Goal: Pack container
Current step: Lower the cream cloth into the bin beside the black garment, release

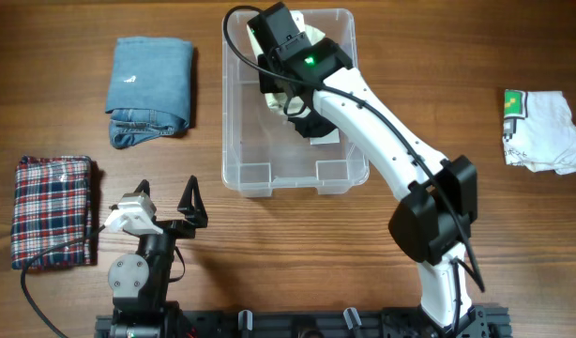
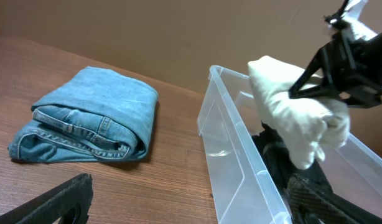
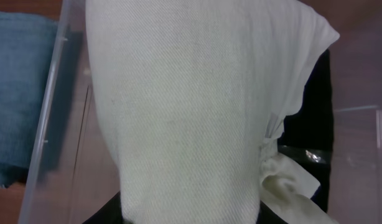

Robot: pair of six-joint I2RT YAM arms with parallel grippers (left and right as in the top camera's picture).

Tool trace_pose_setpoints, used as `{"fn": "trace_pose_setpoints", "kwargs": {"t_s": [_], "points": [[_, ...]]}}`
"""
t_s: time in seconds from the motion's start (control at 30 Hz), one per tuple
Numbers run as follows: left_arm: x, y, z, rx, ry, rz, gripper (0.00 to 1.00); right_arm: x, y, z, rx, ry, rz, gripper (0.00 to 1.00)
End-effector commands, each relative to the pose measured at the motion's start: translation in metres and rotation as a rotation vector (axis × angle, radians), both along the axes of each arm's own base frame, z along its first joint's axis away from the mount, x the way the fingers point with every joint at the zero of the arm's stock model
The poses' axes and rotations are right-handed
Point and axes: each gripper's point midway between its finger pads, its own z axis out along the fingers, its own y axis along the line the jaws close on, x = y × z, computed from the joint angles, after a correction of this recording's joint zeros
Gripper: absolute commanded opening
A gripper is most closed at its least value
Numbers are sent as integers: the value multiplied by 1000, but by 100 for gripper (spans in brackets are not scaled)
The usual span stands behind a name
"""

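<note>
- The container (image 1: 246, 122) sits on the table (image 1: 513, 235) at the middle of the far side, open side up, with its long side running away from you. Its near short end is close to the front of your left arm.
- Your right gripper (image 2: 300, 92) reaches over the far half of the container and is clenched on a cream cloth (image 2: 297, 106). The black fingers pinch the bundle from both sides.
- In the right wrist view, the cream cloth (image 3: 191, 112) fills the middle of the frame and hangs straight down from the fingers. A clear wall of the container (image 3: 60, 93) shows at the left edge.
- A black cloth (image 1: 311, 127) lies inside the container below the cream one. The cream cloth's lower end hangs down between the walls, close to the black cloth. You cannot tell from these views whether the two touch.
- Your left gripper (image 1: 166, 197) hovers over the near left of the table, with its fingers spread wide and nothing between them. It is close to the container.
- A pair of folded jeans (image 1: 150, 89) lies to the left of the container, near its wall but not touching it. The left wrist view shows the jeans (image 2: 91, 118) just beside the clear wall (image 2: 231, 155).
- A folded plaid shirt (image 1: 52, 211) lies at the near left edge, beside your left arm.
- A crumpled white garment (image 1: 543, 131) with a small green print lies far to the right, well apart from the container.
</note>
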Motion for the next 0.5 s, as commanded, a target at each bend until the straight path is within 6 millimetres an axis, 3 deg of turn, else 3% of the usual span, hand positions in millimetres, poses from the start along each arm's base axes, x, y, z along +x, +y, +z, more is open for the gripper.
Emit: {"fn": "trace_pose_setpoints", "kwargs": {"t_s": [0.0,0.2,0.4,0.47], "points": [[0,5,-4,21,5,21,100,13,9,13,45,-63,-24,40],[0,5,-4,21,5,21,100,20,19,-8,70,-46,-43,41],[0,5,-4,22,5,21,100,19,20,-36,36,3,-40,64],[0,5,-4,21,5,21,100,20,21,-37,40,-1,-41,83]]}}
